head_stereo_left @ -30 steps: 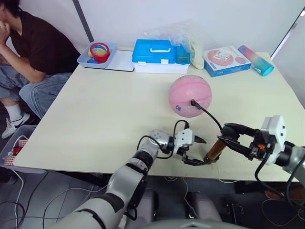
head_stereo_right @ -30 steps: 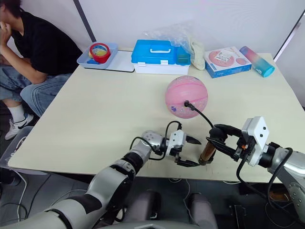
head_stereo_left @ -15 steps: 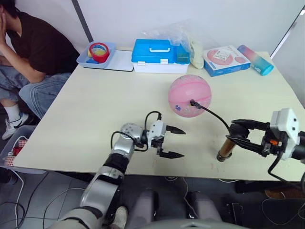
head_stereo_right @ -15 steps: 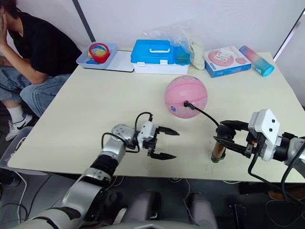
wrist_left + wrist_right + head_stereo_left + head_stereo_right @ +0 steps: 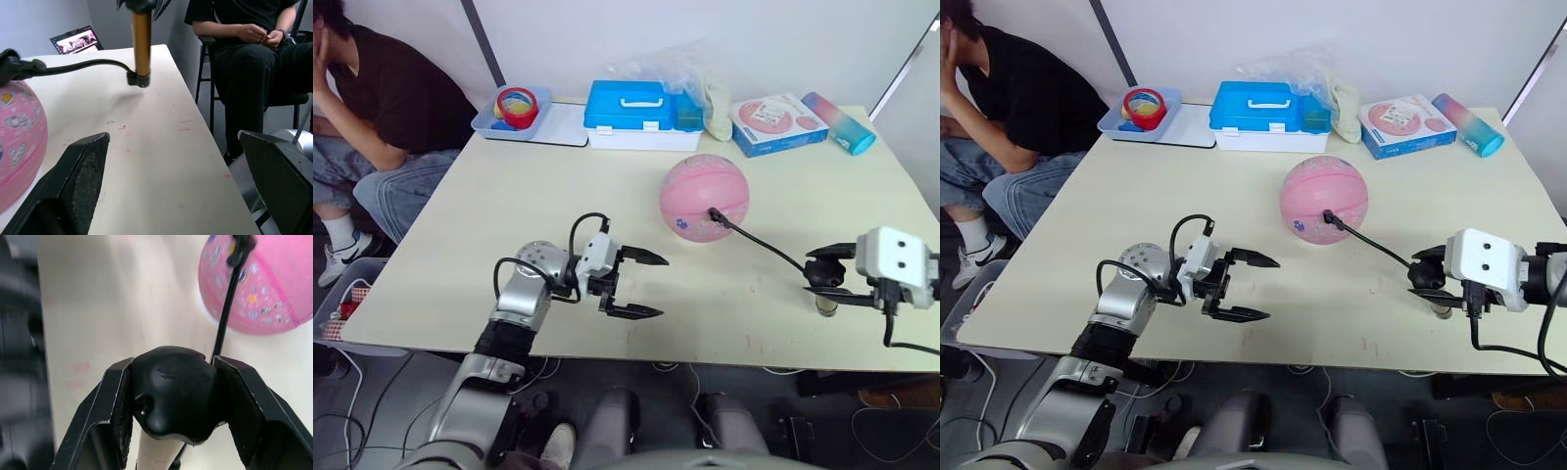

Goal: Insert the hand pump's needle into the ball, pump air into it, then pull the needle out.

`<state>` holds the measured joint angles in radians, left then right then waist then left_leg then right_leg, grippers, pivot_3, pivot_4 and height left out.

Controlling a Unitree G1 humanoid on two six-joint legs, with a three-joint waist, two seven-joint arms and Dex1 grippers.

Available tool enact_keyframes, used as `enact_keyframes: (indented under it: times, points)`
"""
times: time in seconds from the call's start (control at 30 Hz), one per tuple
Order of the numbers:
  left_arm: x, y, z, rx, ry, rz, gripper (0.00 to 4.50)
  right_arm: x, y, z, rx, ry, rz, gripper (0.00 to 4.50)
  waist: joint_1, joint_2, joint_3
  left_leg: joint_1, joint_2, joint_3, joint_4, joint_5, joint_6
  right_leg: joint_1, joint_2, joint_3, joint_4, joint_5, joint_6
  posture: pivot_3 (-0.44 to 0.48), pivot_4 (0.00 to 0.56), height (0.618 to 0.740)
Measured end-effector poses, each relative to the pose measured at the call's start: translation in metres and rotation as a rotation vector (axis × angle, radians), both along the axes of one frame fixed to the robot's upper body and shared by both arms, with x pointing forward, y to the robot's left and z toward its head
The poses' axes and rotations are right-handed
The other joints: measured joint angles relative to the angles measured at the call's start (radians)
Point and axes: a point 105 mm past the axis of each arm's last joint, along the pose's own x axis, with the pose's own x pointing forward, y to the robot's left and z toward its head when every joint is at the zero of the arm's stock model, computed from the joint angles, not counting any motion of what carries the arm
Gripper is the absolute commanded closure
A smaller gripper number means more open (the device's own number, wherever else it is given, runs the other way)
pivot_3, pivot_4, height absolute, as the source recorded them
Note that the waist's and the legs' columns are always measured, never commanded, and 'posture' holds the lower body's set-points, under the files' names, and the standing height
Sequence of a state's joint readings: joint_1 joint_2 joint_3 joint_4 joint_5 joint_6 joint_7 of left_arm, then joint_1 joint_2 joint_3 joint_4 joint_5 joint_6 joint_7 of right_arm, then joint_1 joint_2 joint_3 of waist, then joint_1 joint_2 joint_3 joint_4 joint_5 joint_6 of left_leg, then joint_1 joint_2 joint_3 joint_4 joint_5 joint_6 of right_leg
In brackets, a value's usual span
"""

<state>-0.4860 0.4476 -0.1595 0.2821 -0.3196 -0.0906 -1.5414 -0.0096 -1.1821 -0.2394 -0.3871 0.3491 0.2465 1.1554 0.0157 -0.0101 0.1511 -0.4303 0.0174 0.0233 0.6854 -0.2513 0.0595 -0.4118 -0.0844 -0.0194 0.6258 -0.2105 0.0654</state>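
Pump (image 5: 142, 41) hangs upright, handle clamped in right gripper (image 5: 171, 396); hose runs to ball (image 5: 704, 196), needle apparently seated. Left gripper (image 5: 634, 284) spread, empty. Next: set the pump down, release the handle.

A pale table (image 5: 509, 225) carries the pink ball (image 5: 704, 196), blue case (image 5: 631, 115), tray (image 5: 512, 111), flat box (image 5: 779, 123) and bottle (image 5: 838, 123).

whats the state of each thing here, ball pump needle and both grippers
ball: resting on the table, hose fitting plugged into it
needle: hidden, fitting sits at the ball's valve
hand pump: upright, base just above the table
right gripper: fingers shut on the pump's handle
left gripper: fingers open, holding nothing
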Motion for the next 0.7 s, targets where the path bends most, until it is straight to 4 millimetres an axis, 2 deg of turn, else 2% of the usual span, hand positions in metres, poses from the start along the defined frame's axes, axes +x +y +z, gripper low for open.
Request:
enact_keyframes:
  times: [0.2, 0.43, 0.7]
  points:
    - [-0.004, 0.001, 0.001, -0.021, 0.006, 0.017, 0.00, 0.012, 0.002, -0.016, -0.183, 0.016, 0.116, 2.47, 0.000, 0.002, 0.001, 0.000, 0.000, 0.001, 0.000, 0.000, 0.000, -0.001, 0.000, 0.000, 0.000, 0.000, 0.000, 0.000, 0.150, 0.740]
    - [-0.007, 0.003, -0.002, -0.035, 0.023, 0.056, 0.00, 0.024, -0.013, -0.028, -0.376, 0.033, 0.172, 2.47, 0.001, 0.004, 0.003, 0.000, 0.000, 0.001, 0.000, 0.000, 0.000, -0.001, 0.000, 0.001, 0.000, 0.000, 0.000, 0.000, 0.150, 0.740]
    - [-0.006, 0.005, 0.001, -0.033, 0.009, 0.072, 0.00, 0.036, 0.008, -0.053, -0.401, 0.042, 0.281, 2.47, -0.001, 0.005, 0.004, 0.001, -0.003, 0.002, 0.000, 0.001, -0.001, -0.001, 0.002, 0.003, 0.001, 0.000, 0.000, 0.000, 0.150, 0.740]
